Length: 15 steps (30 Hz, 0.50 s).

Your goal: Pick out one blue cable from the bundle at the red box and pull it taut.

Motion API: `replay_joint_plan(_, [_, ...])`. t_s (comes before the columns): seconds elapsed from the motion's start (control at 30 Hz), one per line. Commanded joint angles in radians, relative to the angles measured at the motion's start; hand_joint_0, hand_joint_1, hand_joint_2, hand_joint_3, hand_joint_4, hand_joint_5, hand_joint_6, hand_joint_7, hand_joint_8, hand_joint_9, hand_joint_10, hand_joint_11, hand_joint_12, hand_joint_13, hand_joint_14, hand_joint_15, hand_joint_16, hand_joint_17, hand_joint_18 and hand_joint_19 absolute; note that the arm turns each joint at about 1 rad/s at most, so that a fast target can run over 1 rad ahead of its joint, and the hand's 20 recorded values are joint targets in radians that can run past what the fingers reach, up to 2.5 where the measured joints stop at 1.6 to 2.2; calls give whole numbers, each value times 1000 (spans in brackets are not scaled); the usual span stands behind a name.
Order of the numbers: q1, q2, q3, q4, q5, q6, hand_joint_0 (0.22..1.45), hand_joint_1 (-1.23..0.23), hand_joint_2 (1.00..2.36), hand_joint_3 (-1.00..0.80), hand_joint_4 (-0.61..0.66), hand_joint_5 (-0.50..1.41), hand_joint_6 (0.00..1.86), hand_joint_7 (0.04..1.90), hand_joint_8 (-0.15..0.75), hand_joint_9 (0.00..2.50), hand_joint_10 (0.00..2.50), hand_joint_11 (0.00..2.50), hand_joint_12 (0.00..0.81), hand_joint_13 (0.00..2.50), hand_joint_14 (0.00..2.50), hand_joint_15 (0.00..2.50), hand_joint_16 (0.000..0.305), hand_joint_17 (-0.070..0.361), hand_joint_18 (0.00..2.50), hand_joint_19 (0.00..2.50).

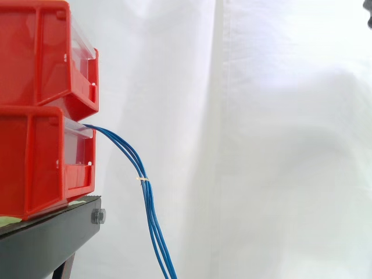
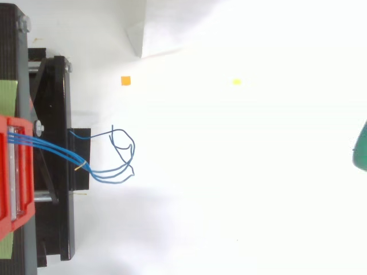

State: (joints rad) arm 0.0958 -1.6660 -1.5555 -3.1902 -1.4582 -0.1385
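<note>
Several thin blue cables (image 1: 125, 148) come out of the lower red bin (image 1: 35, 163) and hang down off its front, held together by a pale tie (image 1: 142, 178). From above, the cables (image 2: 57, 150) run out of the bin (image 2: 14, 172), pass the tie (image 2: 82, 167), and end in loose loops (image 2: 123, 154) on the white floor. A green-glowing bit of my hand (image 2: 361, 152) shows at the right edge in the top view, far from the cables. A dark bit of the hand (image 1: 369, 16) sits at the upper right corner in the side view.
A second red bin (image 1: 40, 52) is stacked on the lower one, both on the black stand (image 1: 52, 232). On the floor lie an orange marker (image 2: 125, 81) and a yellow one (image 2: 236, 82). The white curtain (image 1: 261, 139) hangs behind.
</note>
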Motion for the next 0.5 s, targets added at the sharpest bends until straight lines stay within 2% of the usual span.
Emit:
replay_joint_plan(0.0, [2,-18,0,3,2,7,469,-584,1000,-500,160,-253,503,825,262,300,17,539,341,491,17,497,43,97,498,833])
replay_joint_plan(0.13, [5,-20,0,27,13,10,468,-584,1000,-500,163,-252,503,827,262,302,15,543,340,491,17,497,43,97,500,823])
replay_joint_plan(0.2, [10,-20,0,52,47,10,469,-582,1000,-500,164,-251,503,824,263,302,16,552,338,490,19,501,43,96,499,822])
replay_joint_plan(0.47, [22,-34,0,65,85,7,473,-582,1000,-500,168,-249,503,824,263,309,17,544,336,491,19,498,42,95,496,805])
